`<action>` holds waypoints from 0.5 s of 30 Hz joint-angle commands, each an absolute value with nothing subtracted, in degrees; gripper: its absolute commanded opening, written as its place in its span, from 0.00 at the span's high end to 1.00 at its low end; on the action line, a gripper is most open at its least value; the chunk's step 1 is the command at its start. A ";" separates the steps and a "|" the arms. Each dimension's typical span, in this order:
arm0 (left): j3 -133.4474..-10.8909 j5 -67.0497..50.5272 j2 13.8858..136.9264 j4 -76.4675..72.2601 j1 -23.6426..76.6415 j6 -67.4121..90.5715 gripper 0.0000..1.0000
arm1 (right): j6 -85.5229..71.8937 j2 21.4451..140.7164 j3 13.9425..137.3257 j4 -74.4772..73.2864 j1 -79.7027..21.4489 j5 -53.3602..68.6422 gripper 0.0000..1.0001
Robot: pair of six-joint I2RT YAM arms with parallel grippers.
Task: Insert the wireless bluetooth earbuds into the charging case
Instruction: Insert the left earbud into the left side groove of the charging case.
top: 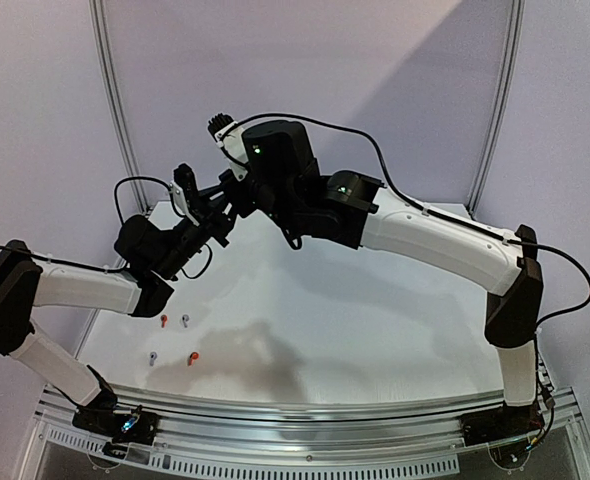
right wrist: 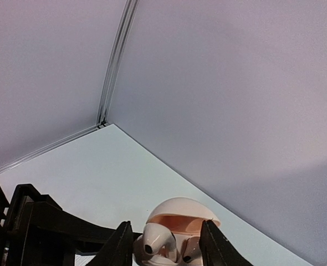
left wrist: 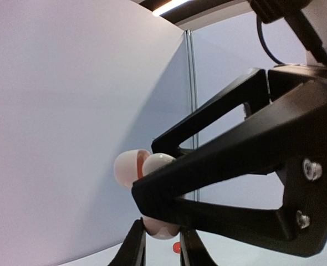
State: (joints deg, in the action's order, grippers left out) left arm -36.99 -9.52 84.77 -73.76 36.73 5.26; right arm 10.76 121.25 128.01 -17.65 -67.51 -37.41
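A white charging case [left wrist: 129,166] with an orange inside is held up in the air, lid open. My left gripper [left wrist: 162,246] is shut on its lower half. In the right wrist view the open case [right wrist: 181,209] holds two white earbuds [right wrist: 157,239], seated side by side. My right gripper [right wrist: 166,246] stands open with one finger on each side of the case. In the top view both grippers [top: 223,200] meet above the far left of the table, and the case is hidden there. Two red-orange earbuds [top: 163,320] and two lavender-grey earbuds [top: 185,320] lie loose on the table.
The white table [top: 355,330] has pale walls behind it and a metal rail [top: 305,415] at the near edge. The loose earbuds lie near the front left. A red-orange bud [left wrist: 177,247] shows below the left fingers.
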 commanded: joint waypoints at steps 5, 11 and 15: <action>-36.26 -12.64 82.75 -78.49 36.65 8.45 1.00 | 10.45 122.44 128.98 -19.05 -66.75 -39.06 0.57; -36.12 -13.61 82.79 -78.27 36.58 8.45 1.00 | 10.66 122.32 130.08 -19.16 -66.87 -38.93 0.55; -36.14 -13.41 82.79 -78.14 36.52 8.33 1.00 | 10.72 122.19 130.90 -19.30 -66.80 -38.72 0.53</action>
State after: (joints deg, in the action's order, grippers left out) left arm -36.69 -11.70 84.73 -74.61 36.64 8.19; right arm 10.79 121.27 128.75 -18.65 -67.44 -37.58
